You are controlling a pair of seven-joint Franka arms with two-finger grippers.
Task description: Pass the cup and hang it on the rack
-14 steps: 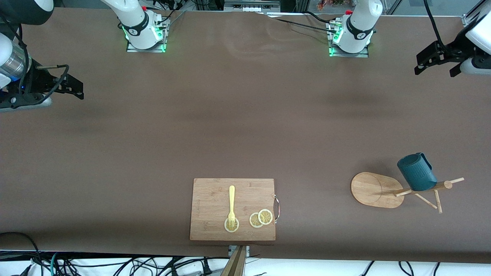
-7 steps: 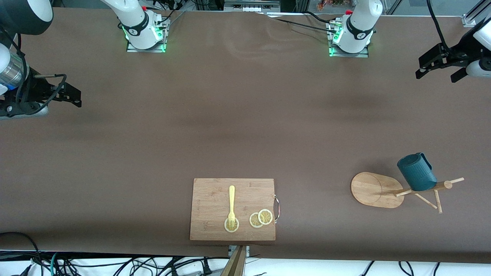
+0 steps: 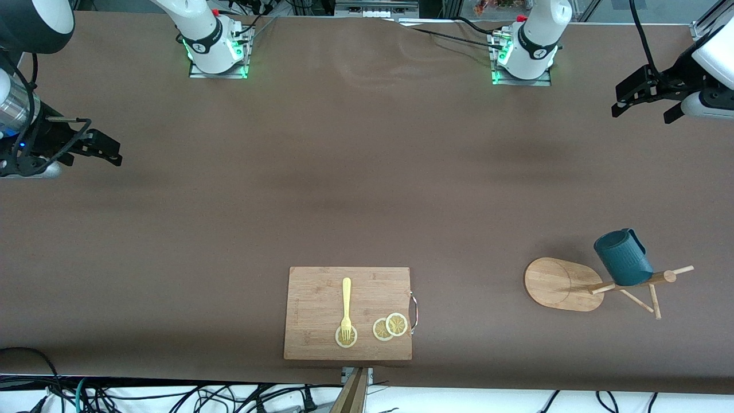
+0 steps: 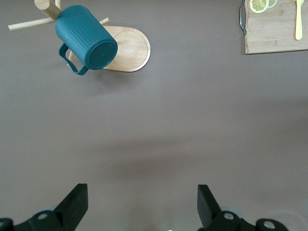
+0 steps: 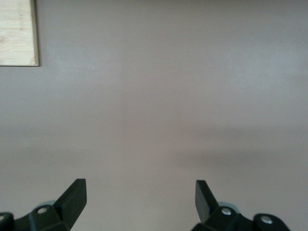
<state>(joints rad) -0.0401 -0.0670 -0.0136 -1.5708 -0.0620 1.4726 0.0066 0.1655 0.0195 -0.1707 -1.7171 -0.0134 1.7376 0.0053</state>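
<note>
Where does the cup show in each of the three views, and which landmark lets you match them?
Front view: the cup hangs on the rack, toward the left arm's end of the table.
Left wrist view: the cup shows in an upper corner, on the rack.
Right wrist view: not in it.
Shared landmark: the cutting board.

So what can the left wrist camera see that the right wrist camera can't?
Only the left wrist view shows the ribbed dark teal mug hanging on the light wooden mug tree, plus lemon slices and a yellow fork on the cutting board. Only the right wrist view shows the open right gripper. Both show the rectangular wooden cutting board and brown table.
</note>
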